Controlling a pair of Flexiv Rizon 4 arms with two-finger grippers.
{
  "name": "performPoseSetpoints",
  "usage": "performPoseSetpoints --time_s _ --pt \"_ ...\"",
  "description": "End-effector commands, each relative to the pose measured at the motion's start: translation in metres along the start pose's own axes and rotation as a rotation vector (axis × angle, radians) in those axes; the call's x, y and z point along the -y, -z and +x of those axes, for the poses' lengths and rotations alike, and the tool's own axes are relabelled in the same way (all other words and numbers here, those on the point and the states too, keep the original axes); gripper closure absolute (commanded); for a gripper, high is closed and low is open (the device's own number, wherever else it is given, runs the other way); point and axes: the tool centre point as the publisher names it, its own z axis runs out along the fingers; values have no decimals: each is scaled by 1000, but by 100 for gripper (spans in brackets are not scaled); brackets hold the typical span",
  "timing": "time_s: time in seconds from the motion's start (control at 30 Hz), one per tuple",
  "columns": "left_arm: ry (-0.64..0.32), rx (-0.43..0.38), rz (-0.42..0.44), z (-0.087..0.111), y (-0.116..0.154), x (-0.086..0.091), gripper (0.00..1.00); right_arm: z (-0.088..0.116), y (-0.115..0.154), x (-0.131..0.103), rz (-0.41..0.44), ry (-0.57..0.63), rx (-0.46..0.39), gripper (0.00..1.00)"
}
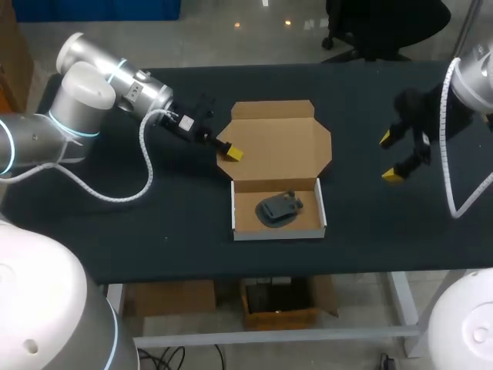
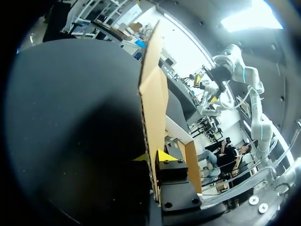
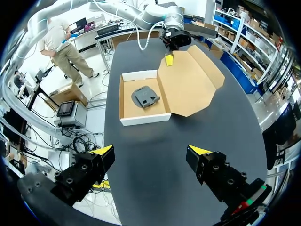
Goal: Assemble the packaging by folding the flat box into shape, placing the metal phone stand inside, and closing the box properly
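Left pincer [image 2: 153,156]: clenched on the left edge of the lid [image 1: 285,142], one yellow tip on each face of the cardboard, which the left wrist view shows edge-on. From above, only one of its yellow tips shows, lying on the lid's upper face.

Right pincer [image 1: 389,158]: released, grasping nothing. Its two yellow tips stand wide apart over bare table [image 1: 154,239], well to the right of the box.

Count:
- 1 box, folded up, made of a tray [image 1: 277,233] and the lid hinged to the tray's far wall.
- 1 phone stand [image 1: 279,208], dark grey metal.
- 2 arms, 2 pincers, 2 yellow tips on each.

Task's things: the phone stand lies inside the tray, about mid-floor, apart from the walls. The tray sits near the table's front edge, around the middle. The lid is thrown open toward the far side, inner brown face up, with its small side flaps spread. It is held slightly off the table.

Pose:
- The left arm [image 1: 85,108] enters from the left, its forearm angled across the table toward the lid, with a white cable looping beneath it.
- The right arm [image 1: 470,85] enters from the upper right, wrist pointed down and inward, fingers facing the box.
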Motion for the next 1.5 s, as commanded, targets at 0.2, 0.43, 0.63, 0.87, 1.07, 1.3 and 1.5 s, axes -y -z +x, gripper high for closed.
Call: performPoseSetpoints --time_s 0.2,0.43,0.63,0.87,1.07,1.3,1.5 --pt "-91 57 3 15 -2 -7 100 -11 8 -14 25 33 -17 0" --pt "-167 91 -19 22 -6 -5 100 -14 14 -25 31 62 -9 0" --pt "-212 115 -28 27 -9 -2 100 -17 16 -33 28 84 -13 0" --pt "-268 146 -20 32 -12 -2 100 -21 20 -43 32 109 -13 0" --pt "-327 169 8 36 -9 -4 100 -23 21 -49 36 126 -14 0" --pt "-381 234 20 38 -7 -4 100 -24 22 -51 36 134 -16 0" --pt "-422 261 4 39 -8 -1 100 -24 23 -53 36 140 -17 0"
